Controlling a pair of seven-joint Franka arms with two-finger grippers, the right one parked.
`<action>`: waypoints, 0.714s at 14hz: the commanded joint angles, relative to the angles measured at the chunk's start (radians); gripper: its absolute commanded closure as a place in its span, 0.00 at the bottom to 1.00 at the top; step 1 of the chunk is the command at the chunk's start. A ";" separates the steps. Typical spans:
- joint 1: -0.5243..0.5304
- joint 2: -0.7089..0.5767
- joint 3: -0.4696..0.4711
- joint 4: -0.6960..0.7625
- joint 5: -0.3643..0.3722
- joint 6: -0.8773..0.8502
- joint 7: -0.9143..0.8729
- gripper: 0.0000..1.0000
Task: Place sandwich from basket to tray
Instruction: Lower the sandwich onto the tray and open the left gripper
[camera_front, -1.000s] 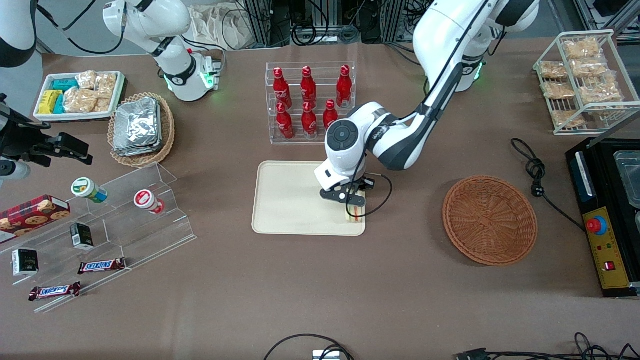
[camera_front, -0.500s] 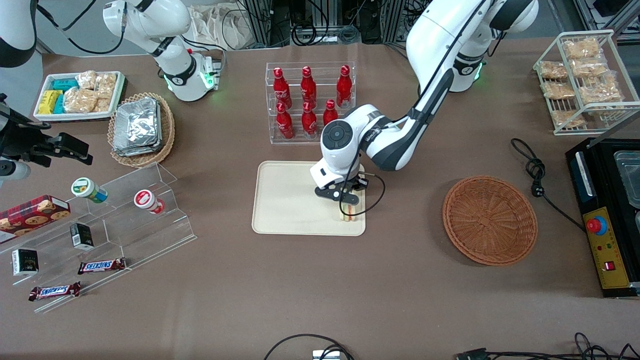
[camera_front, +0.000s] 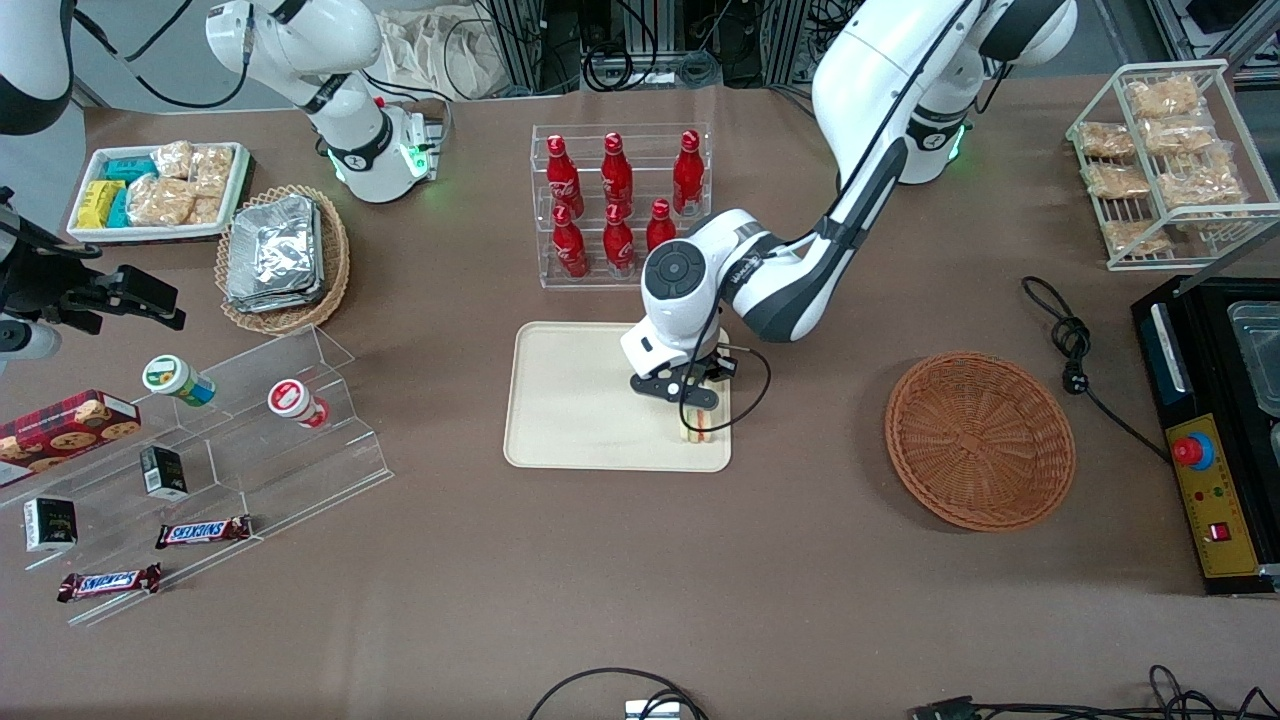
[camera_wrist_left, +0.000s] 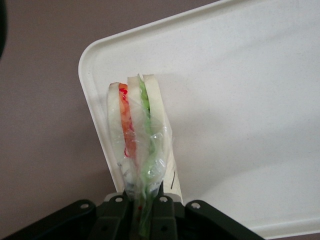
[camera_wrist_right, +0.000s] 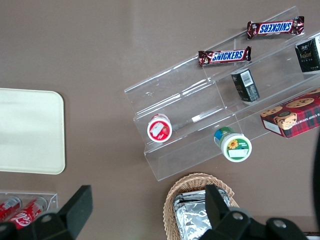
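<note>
2 Snickers bars (camera_front: 203, 531); gripper (camera_front: 697, 405) clamps sandwich (camera_front: 699, 425).

Left arm: over the last second I see it has swung a little toward the parked arm's end of the table; no shift in the last half second.
Gripper (camera_front: 693, 398): moved with the arm, farther in over the large flat cream-beige rectangular tray (camera_front: 580, 400), away from its corner.
Clear-wrapped triangular sandwich wedge with orange and green filling (camera_front: 697, 420): carried along between the fingers, now slightly farther from the tray's edge.
</note>
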 joint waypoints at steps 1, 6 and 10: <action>-0.009 0.003 0.008 -0.007 0.016 0.024 -0.032 1.00; -0.009 0.015 0.012 -0.004 0.007 0.045 -0.065 0.36; 0.000 -0.024 0.020 -0.006 -0.004 0.076 -0.054 0.00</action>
